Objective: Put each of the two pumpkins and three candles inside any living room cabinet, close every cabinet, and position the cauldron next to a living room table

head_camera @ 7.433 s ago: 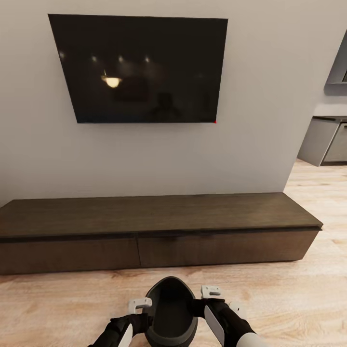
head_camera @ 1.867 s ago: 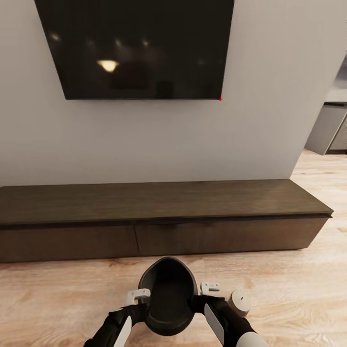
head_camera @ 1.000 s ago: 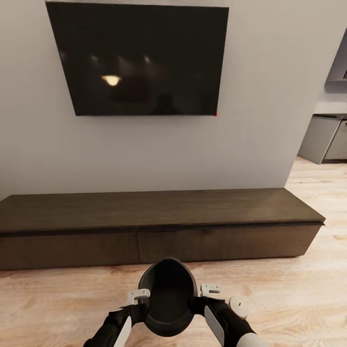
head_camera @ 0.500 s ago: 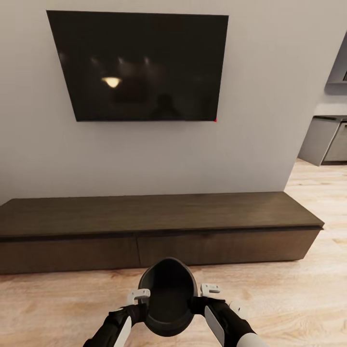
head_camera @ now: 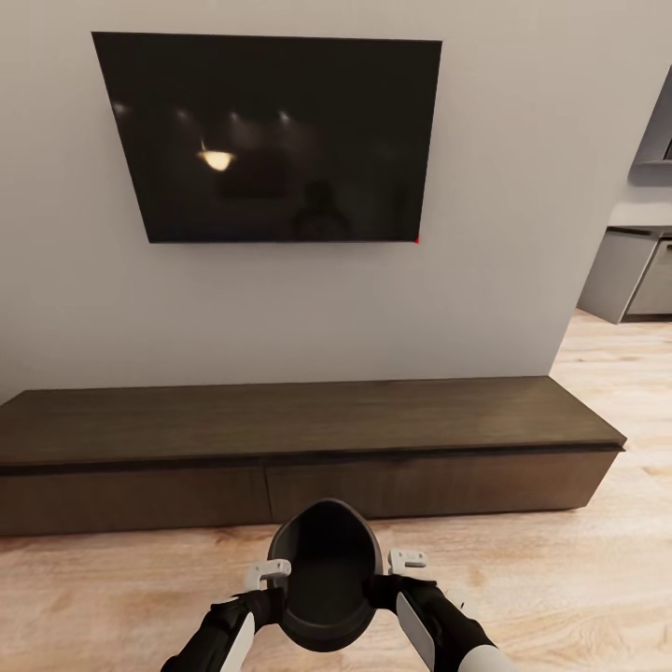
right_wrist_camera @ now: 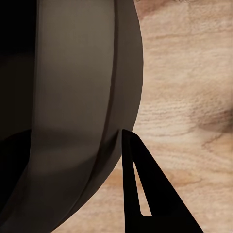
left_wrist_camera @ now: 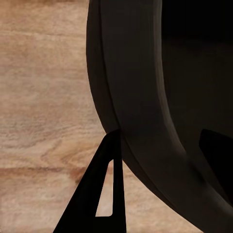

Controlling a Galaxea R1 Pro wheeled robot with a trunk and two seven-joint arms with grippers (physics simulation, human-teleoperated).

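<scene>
I have the cauldron [head_camera: 324,576] carried in front of me between both arms, its dark bowl hanging over the wood floor [head_camera: 112,597] just short of the long dark-brown cabinet [head_camera: 299,448]. The left pincer [head_camera: 271,577] is pinching the cauldron's rim on my left side, and in the left wrist view one finger lies on the outer wall with the other inside the bowl; the right pincer [head_camera: 403,567] grips the opposite rim the same way. The cabinet's drawer fronts look shut. My job now, as I judge it, is to ferry the cauldron to the coffee table, so I want to keep both arms level and matched while I turn the base, since a two-sided rim grip could slip if one arm leads. I should swing away from the cabinet with room to spare and set the cauldron down gently on the floor. The wall-mounted television [head_camera: 280,140] carries no readable brand, and I can see no label or writing anywhere else.
</scene>
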